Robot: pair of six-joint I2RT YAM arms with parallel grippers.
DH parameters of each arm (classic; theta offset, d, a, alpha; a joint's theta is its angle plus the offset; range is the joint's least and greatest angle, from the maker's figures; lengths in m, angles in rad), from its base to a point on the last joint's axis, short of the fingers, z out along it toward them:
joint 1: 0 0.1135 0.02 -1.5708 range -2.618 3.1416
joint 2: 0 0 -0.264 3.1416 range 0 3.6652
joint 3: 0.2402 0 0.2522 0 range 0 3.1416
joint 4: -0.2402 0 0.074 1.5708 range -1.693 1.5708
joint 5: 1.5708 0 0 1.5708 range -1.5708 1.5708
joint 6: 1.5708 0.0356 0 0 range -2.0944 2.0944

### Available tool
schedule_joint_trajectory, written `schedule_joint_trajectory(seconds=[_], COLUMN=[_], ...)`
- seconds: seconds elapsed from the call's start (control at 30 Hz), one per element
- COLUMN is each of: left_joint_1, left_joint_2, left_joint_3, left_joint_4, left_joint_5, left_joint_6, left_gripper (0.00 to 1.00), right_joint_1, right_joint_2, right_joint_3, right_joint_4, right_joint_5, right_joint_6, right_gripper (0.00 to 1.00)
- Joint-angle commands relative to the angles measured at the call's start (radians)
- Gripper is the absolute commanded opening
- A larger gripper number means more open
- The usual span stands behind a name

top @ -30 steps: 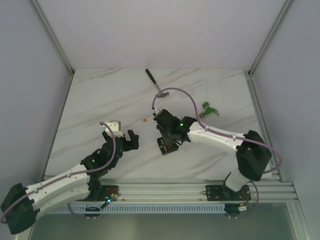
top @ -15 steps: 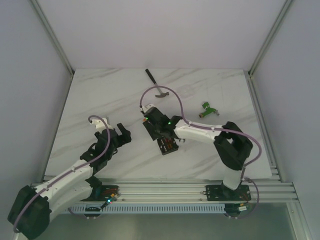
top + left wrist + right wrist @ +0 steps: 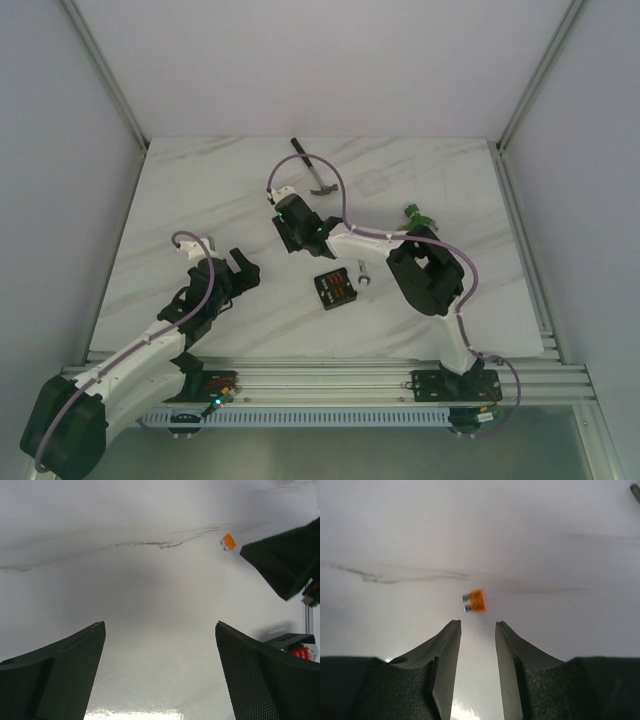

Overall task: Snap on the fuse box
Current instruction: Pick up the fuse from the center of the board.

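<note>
White marbled desk, seen from above, with two arms mounted at its near edge.

Right arm: folded over the middle of the desk. The right gripper points down at the surface, its fingers parted by a narrow gap with nothing between them.

Left arm: reaches from the near left corner. The left gripper is spread wide and holds nothing.

Hammer: lies near the far edge, about mid-width.

Fuse box: flat on the desk toward the near edge, about mid-width, reddish fuses facing up. It is between the two arms and apart from both grippers.

Green connector: toward the right edge, partly covered by the right arm.

Small silver piece: just right of the fuse box.

Loose orange fuse: on the desk just beyond the right fingertips, untouched.
</note>
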Motion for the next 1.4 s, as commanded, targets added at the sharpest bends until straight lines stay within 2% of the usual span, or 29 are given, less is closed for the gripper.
schedule_joint_trajectory(seconds=[0.0,0.17,0.5,0.63,0.9,1.13,1.23,1.37], left_joint_1=[0.009,0.010,0.010,0.010,0.010,0.010,0.011,0.010], left_joint_2=[-0.009,-0.009,-0.004,-0.006,-0.004,-0.004,-0.006,-0.003], left_joint_3=[-0.008,-0.009,-0.008,-0.009,-0.006,-0.006,-0.006,-0.004], left_joint_4=[0.001,0.001,0.001,0.001,0.002,0.003,0.003,0.006], left_joint_5=[0.022,0.022,0.029,0.036,0.043,0.052,0.055,0.055], left_joint_6=[-0.004,-0.006,-0.010,-0.011,-0.016,-0.022,-0.023,-0.027], left_gripper=[1.00,1.00,1.00,1.00,1.00,1.00,1.00,1.00], right_joint_1=[-0.008,-0.010,-0.009,-0.019,-0.081,-0.089,-0.086,-0.086], right_joint_2=[0.061,0.115,0.177,0.153,0.031,-0.010,-0.027,-0.037], right_joint_3=[0.079,0.121,0.122,0.069,-0.083,-0.079,-0.081,-0.080], right_joint_4=[0.072,0.069,0.028,0.000,-0.001,0.026,0.045,0.050], right_joint_5=[0.012,0.002,0.077,0.101,0.122,0.068,0.059,0.154], right_joint_6=[0.021,0.028,-0.021,-0.044,-0.033,0.006,0.055,0.193], right_gripper=[0.40,0.38,0.37,0.33,0.32,0.39,0.46,0.57])
